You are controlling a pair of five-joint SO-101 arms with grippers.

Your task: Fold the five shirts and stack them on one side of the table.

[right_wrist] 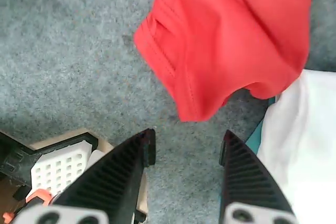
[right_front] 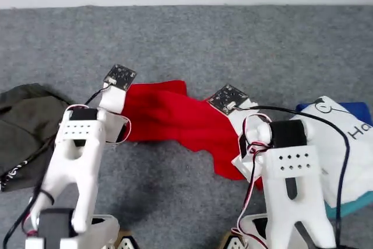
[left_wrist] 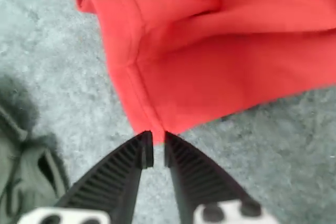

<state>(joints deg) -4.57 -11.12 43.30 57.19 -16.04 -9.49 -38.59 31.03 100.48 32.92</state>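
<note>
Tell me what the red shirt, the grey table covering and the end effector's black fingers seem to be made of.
The red shirt looks like soft matte knit, probably cotton jersey: it drapes in folds and shows a stitched hem. The grey table covering seems felt or low-pile carpet: fuzzy, speckled, matte. The right end effector has fingers of hard black plastic, perhaps printed, finely ridged.

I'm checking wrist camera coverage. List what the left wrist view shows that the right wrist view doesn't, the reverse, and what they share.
Left wrist, not right: the left gripper barely open over a corner of the red shirt, and a dark green shirt. Right wrist, not left: the right gripper open, a white shirt, an arm's base. Both: the red shirt on the grey table.
</note>
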